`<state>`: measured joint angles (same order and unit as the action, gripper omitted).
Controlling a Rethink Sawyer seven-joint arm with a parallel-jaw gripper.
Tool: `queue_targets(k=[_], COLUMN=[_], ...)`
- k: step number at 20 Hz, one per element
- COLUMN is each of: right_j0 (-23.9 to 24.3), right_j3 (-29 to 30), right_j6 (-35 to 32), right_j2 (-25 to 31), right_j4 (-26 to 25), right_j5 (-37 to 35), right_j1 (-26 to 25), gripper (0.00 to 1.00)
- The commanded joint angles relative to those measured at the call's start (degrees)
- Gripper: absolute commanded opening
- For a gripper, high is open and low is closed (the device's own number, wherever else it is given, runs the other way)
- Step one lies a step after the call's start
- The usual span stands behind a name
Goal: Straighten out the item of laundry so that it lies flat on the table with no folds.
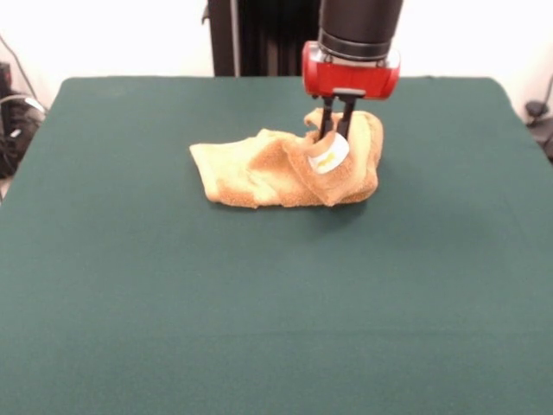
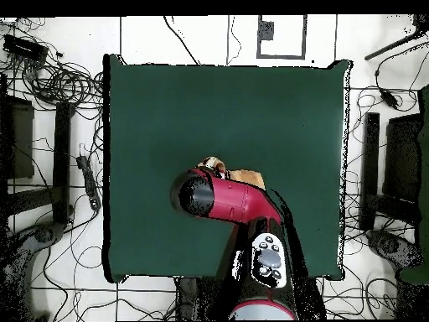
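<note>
The towel (image 1: 281,169), one golden-orange piece, lies bunched and folded directly beneath the gripper (image 1: 335,137), its bulk spreading to the picture's left of the fingers. The two black fingers stand close together, pinching a raised fold beside a white tag (image 1: 328,156). One dark green table (image 1: 259,311) carries it, ringed by white floor strewn with black cables (image 2: 63,84)

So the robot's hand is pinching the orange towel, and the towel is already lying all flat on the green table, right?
Not flat. The front view shows the hand pinching the orange towel, but the towel is bunched in thick folds on the green table, with one end pulled up at the hand.
</note>
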<state>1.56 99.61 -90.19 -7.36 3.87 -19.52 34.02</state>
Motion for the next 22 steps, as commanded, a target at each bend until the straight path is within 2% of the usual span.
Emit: queue_targets(k=[1,22], right_j0=[-3.30,-4.71], right_j3=[2.61,2.50], right_j6=[-14.84,-14.11], right_j2=[2.31,2.46], right_j4=[3.62,4.84], right_j5=[-3.50,-3.39], right_j1=[-1.17,-1.47], gripper=[0.00,0.00])
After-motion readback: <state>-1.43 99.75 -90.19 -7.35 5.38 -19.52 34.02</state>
